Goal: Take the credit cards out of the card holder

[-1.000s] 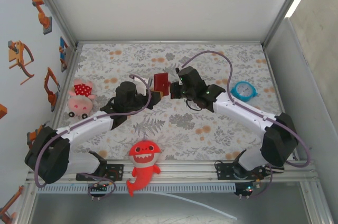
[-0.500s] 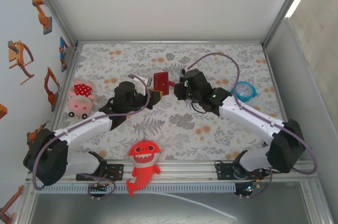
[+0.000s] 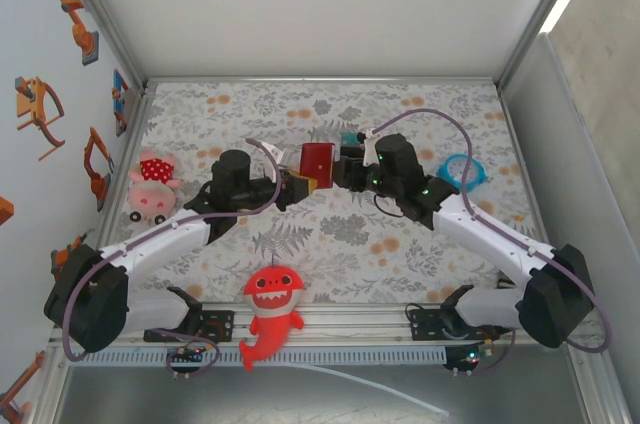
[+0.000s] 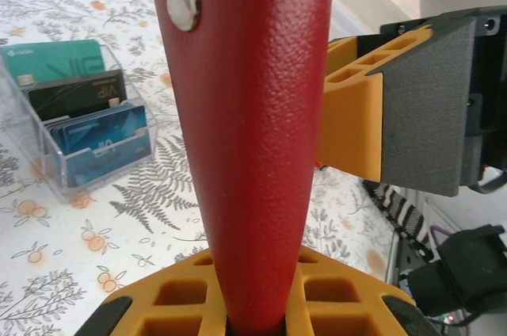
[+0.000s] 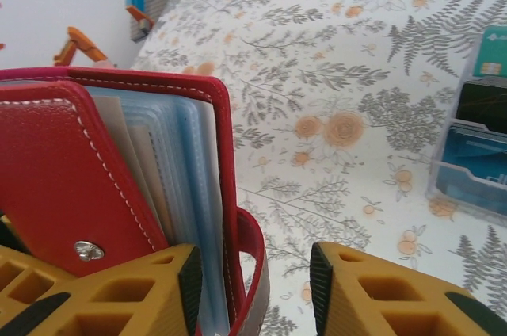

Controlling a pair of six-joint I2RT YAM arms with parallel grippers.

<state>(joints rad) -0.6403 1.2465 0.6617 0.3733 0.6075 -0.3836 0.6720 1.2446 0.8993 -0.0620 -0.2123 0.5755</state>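
Your left gripper [image 3: 293,183] is clamped tight on the card holder [image 3: 316,158], gripping it by one edge and carrying it clear of the floral table [image 3: 400,234]; leave that grip as it is, because it anchors everything else you do. Your right gripper [image 5: 253,273] sits at the card holder's opposite side with its jaws parted; the outer cover's edge and the strap loop [image 5: 252,261] lie between its fingers, and as far as I can tell neither finger presses on them.

The credit cards are, by my reading, tucked among the pale blue leaves [image 5: 178,169] between the card holder's red covers; no single card edge stands out, so I cannot say which leaf is loaded.

The step in hand looks like spreading the card holder open so a card can be reached. To do it well:

- close on the cover alone, not on the strap with it; a pinched strap would likely tug the whole card holder rather than open it;
- bring the fingers in square to the cover's edge, deep enough that the smooth leather should not slip out;
- peel away from the left gripper slowly, and watch that the card holder does not twist in that clamp;
- steer clear of the clear stand [image 4: 79,126] of cards on the table near the card holder.
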